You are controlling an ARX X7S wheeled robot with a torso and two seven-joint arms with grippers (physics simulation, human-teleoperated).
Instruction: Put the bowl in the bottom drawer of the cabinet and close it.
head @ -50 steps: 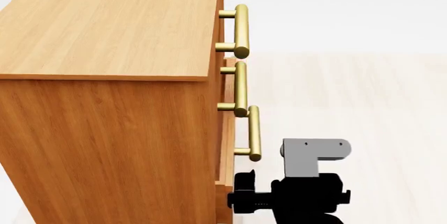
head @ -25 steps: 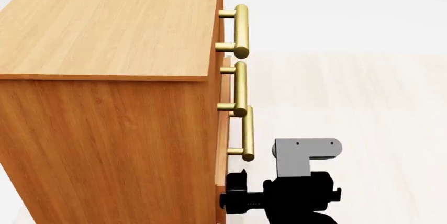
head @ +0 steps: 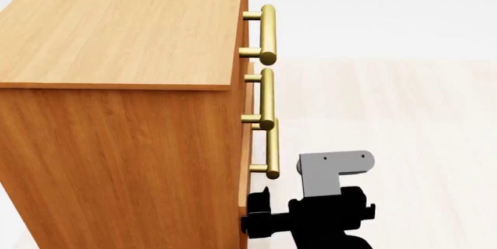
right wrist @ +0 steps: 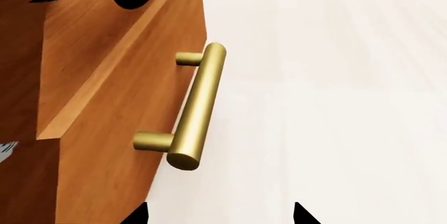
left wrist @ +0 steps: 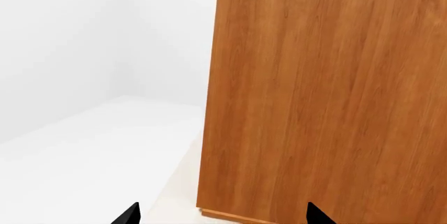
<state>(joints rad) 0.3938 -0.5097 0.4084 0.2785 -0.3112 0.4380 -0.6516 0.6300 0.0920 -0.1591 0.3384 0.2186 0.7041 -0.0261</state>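
Note:
The orange-brown cabinet (head: 116,115) fills the left of the head view, with three brass handles down its front. The bottom drawer (right wrist: 119,130) stands out only slightly from the front, its handle (head: 272,147) lowest of the three. My right gripper (head: 258,213) is low against the drawer front, just below that handle. In the right wrist view the right gripper (right wrist: 220,214) is open with only floor between its tips, and the handle (right wrist: 197,111) is just ahead. A pale grey sliver (right wrist: 4,153) shows inside the drawer; I cannot tell if it is the bowl. My left gripper (left wrist: 222,217) is open, facing the cabinet side (left wrist: 328,93).
Pale floor (head: 404,115) stretches to the right of the cabinet front. White floor and wall (left wrist: 84,77) lie beside the cabinet's side panel in the left wrist view.
The bottom drawer's handle has moved in toward the cabinet front. My right gripper has moved the same way with it, staying against the drawer front.

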